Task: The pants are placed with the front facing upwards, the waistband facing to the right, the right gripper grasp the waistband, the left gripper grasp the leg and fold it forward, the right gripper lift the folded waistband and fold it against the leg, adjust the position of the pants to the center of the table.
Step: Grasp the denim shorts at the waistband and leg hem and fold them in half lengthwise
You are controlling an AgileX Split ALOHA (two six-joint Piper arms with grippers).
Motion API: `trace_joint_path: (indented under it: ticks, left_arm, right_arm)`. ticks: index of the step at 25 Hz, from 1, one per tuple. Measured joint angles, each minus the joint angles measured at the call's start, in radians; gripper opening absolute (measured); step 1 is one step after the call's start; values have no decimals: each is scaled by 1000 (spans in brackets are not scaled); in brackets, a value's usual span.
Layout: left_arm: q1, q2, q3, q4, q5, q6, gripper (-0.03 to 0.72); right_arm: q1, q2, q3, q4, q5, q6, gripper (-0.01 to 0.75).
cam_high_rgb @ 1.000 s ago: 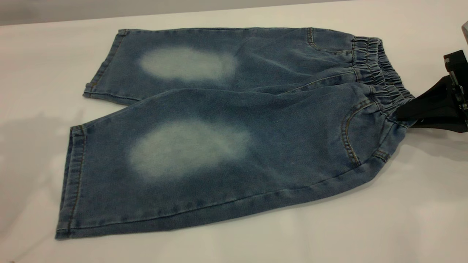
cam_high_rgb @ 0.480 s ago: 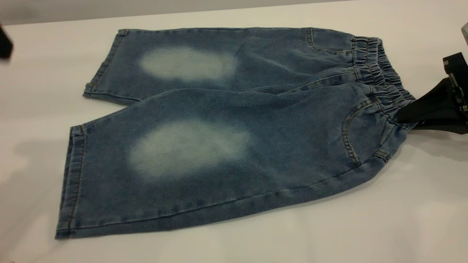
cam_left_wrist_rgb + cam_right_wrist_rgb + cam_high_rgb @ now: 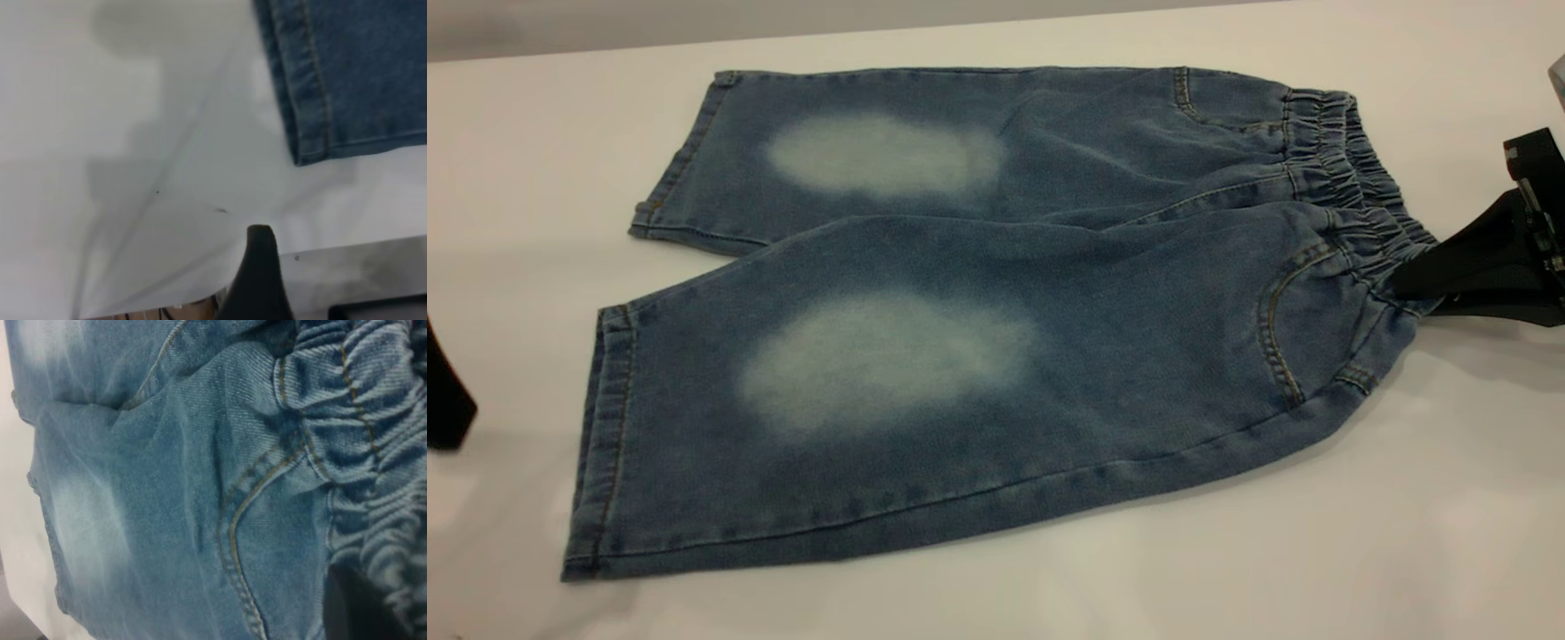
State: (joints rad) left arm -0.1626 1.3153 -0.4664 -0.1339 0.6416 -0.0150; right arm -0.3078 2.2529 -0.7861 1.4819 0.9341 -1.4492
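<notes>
The pants (image 3: 960, 320) are spread flat on the desk (image 3: 1316, 551), waistband (image 3: 1360, 209) gripped by the right gripper (image 3: 1405, 280) with closed fingers. The left gripper (image 3: 445, 400) is held beside the near leg hem; its finger state cannot be told. The hem corner should be pinched cleanly.

A large, smooth white table (image 3: 1316, 551) fills nearly the whole exterior view under soft, even light; beyond its far edge runs a plain grey wall (image 3: 694, 18).

Past my working surface I see a plain grey backdrop (image 3: 783, 18) along the far side, and a pale grey corner (image 3: 1559, 78) at the right edge.
</notes>
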Motion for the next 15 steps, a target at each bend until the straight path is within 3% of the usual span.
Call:
trace_joint_path:
  ticks: [4,15]
  left_arm:
    - [0,0,67,-23,-91,0,548]
    - [0,125,64,-81,-222,6,548]
  right_arm:
    - [0,0,0,0,0,0,37]
    - [0,0,0,0,0,0,38]
